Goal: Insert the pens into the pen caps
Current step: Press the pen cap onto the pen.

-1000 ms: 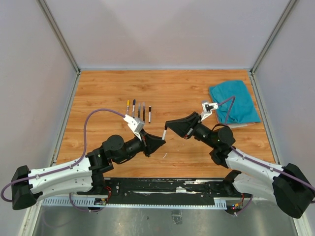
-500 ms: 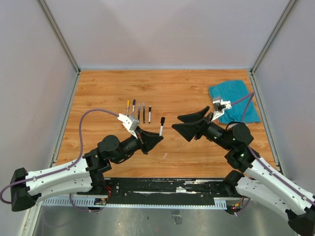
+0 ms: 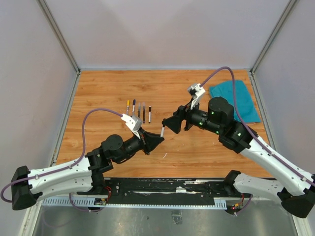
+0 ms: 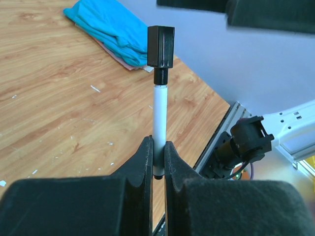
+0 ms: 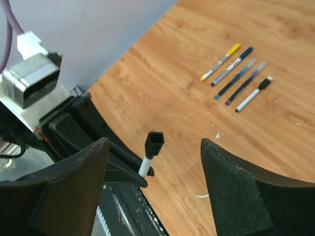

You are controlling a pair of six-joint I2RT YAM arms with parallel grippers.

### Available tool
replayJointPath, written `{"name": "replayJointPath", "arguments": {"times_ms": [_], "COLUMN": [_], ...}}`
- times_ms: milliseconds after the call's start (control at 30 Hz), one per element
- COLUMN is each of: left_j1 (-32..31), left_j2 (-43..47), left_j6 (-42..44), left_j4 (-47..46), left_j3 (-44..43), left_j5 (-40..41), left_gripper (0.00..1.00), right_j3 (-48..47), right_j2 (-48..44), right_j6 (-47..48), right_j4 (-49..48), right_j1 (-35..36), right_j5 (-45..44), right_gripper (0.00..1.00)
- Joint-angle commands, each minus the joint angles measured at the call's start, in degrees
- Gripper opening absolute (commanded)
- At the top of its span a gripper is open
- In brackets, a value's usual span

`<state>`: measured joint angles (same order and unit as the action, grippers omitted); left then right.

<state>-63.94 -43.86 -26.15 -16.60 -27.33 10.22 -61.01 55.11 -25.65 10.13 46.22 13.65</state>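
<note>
- The left claw (image 4: 157,145) is clamped tight on a thin white pen (image 4: 158,118). It holds the pen up off the brown wooden table (image 3: 98,88), near the middle.
- A small, square black cap (image 4: 161,46) sits on the top end of that pen. A thin dark neck shows under the cap, so I think it may need one more push.
- The right claw (image 3: 168,124) has its two fingers wide apart with nothing in them. It hangs just beside the cap. I cannot tell if it touches.
- Five more thin pens in a neat row (image 3: 139,110) lie on the wood at 11 o'clock from the held pen. They look capped, but they are too small to be sure.
- Next, I think the right claw must press straight along the pen or back away. Then the left claw can lay the pen by the row.
- The two claws are nose to nose, so there is little room there.
- There is bare wood at 12 o'clock.
- The folded blue-green cloth (image 3: 235,101) lies at 2 o'clock, well apart.
- Grey walls stand on three sides.
- The black metal rail (image 3: 147,186) runs along the edge at 6 o'clock.
</note>
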Motion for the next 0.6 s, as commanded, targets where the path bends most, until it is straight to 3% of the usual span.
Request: {"name": "replayJointPath", "arguments": {"times_ms": [0, 567], "left_j1": [-0.1, -0.1], "left_j2": [-0.1, 0.0], "left_j6": [0.5, 0.3], "left_j4": [-1.1, -1.5], "left_j3": [-2.0, -1.6], "left_j5": [-0.5, -1.2], "left_gripper": [0.00, 0.00], "right_j3": [-2.4, 1.7], "right_j2": [2.2, 3.9], "right_j6": [2.1, -4.0], "right_j4": [3.5, -3.4], "right_j1": [4.3, 4.8], "right_j5": [-2.6, -4.8], "right_gripper": [0.73, 0.48]}}
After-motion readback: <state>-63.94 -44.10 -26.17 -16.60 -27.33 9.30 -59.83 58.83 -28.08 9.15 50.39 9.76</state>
